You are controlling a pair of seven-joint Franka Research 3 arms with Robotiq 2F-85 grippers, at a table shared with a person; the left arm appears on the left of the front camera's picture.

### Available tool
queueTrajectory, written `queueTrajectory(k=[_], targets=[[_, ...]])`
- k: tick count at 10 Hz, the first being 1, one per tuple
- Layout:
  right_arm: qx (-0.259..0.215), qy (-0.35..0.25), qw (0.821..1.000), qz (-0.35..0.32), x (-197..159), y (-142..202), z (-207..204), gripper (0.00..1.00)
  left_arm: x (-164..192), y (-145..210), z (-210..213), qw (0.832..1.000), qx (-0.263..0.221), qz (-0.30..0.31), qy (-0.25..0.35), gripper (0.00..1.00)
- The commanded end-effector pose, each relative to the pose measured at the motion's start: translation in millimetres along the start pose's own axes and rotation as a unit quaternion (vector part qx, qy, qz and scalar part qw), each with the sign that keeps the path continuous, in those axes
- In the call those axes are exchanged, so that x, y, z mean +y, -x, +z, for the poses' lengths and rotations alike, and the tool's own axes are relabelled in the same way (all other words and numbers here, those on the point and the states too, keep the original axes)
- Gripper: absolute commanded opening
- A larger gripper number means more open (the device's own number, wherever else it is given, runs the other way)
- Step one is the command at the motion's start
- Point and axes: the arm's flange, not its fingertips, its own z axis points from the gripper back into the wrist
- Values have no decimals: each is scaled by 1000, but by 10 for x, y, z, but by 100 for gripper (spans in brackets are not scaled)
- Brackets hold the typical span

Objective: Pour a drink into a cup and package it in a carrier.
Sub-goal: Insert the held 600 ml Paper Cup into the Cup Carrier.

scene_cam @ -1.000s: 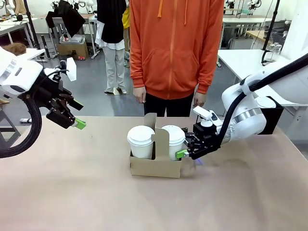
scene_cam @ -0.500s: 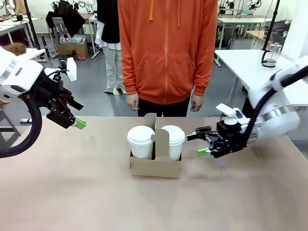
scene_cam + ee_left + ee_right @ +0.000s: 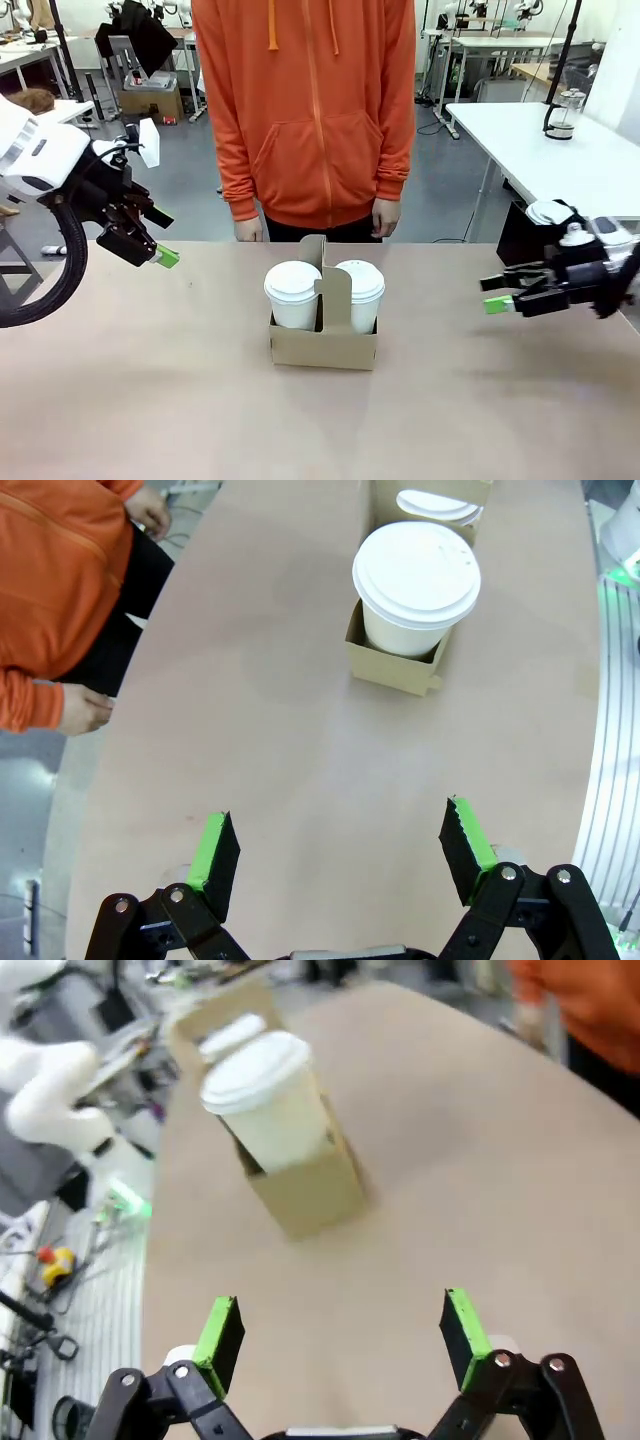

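Both black green-padded grippers — right (image 3: 497,293), left (image 3: 160,252) — gape wide, empty. Two lidded white paper cups (image 3: 293,294) sit in my brown cardboard carrier (image 3: 322,345) — I judge packaging finished; next, retreat.

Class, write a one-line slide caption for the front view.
Two lidded white paper cups sit in a brown cardboard carrier; both grippers, left and right, open, apart.

A grey floor (image 3: 190,190) is stretching back behind the brown-topped table (image 3: 150,400). White worktables (image 3: 560,150) are standing at the right, one bearing a glass jug (image 3: 565,110). A cardboard box (image 3: 152,100) is sitting on the floor at far left
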Motion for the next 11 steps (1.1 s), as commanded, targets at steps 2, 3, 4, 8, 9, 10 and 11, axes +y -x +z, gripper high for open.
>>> queueTrajectory(k=[2,3,4,8,9,10,11], targets=[[44,53,996,-58,372,-144,203,100,27,24,-3,1000,-13,-8,6,100],[50,57,995,-62,382,-139,189,100,27,24,-3,1000,-13,-8,6,100],[79,85,991,-66,403,-138,184,100,27,24,-3,1000,-13,-8,6,100],[33,62,996,-49,87,-226,294,100,27,24,-3,1000,-13,-8,6,100],[33,62,996,-49,87,-226,294,100,27,24,-3,1000,-13,-8,6,100],[33,62,996,-49,87,-226,294,100,27,24,-3,1000,-13,-8,6,100],[33,62,996,-49,87,-226,294,100,27,24,-3,1000,-13,-8,6,100]])
